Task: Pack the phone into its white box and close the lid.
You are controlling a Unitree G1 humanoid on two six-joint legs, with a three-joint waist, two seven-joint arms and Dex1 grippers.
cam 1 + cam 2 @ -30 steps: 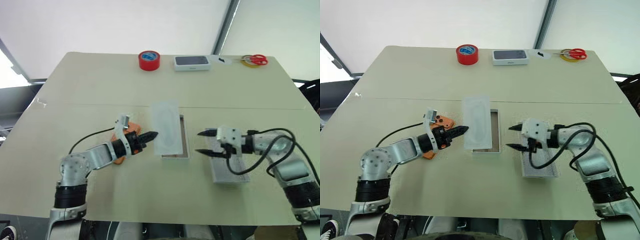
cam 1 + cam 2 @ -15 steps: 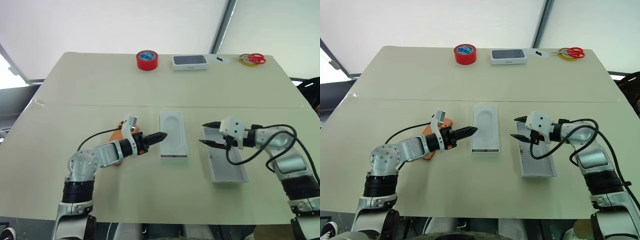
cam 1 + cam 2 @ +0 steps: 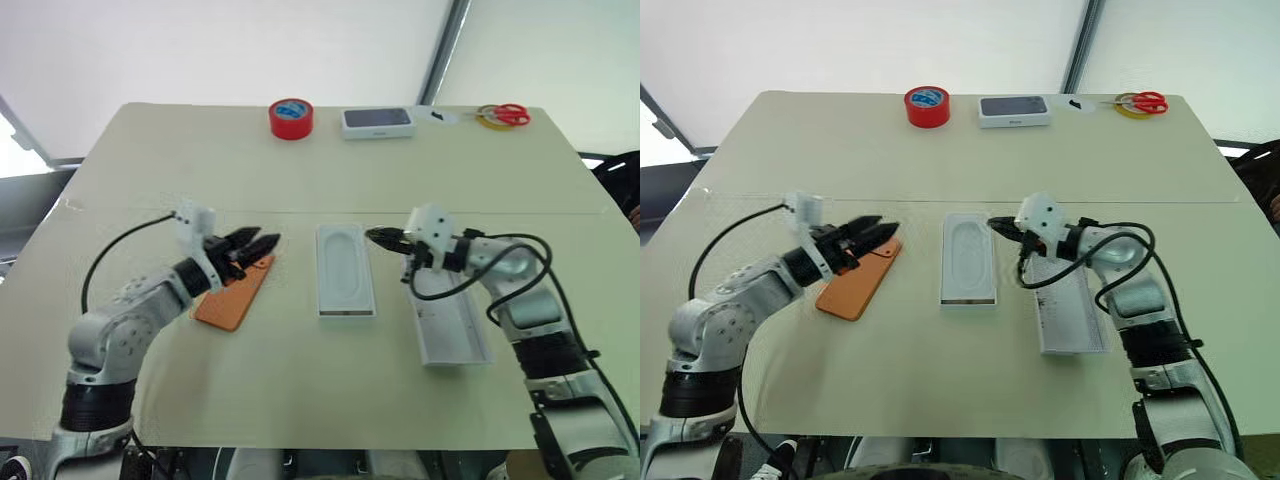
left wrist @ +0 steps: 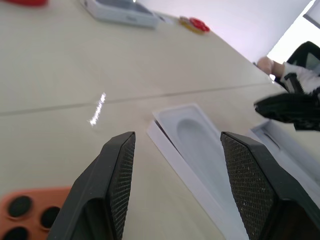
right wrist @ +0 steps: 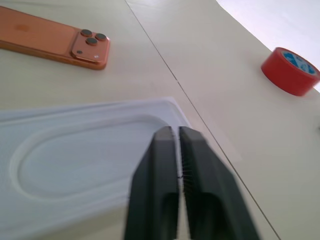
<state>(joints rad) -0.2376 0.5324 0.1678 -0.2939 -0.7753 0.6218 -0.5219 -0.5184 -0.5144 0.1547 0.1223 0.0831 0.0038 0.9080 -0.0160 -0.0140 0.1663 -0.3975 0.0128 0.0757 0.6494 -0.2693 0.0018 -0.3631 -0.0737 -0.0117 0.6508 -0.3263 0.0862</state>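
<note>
The orange phone (image 3: 232,296) lies back up on the table, left of centre, its lenses (image 5: 91,39) at the far end. My left gripper (image 3: 265,243) hovers open over that far end, pointing right, with nothing between its fingers (image 4: 120,165). A white insert tray with an oval recess (image 3: 345,268) rests flat on the white box, whose near wall (image 3: 347,314) shows under it. My right gripper (image 3: 374,236) is shut and empty, its tip just above the tray's far right corner. The lid (image 3: 455,338) lies inside up to the right, partly under my right arm.
Along the table's far edge stand a red tape roll (image 3: 290,118), a small dark-topped white box (image 3: 378,122) and red scissors (image 3: 508,116) beside a yellow tape ring. A seam crosses the table behind the box.
The insert tray went from lying askew over the box to lying flat on it. My left gripper opened and drew back left over the phone. My right gripper shut and moved left toward the tray.
</note>
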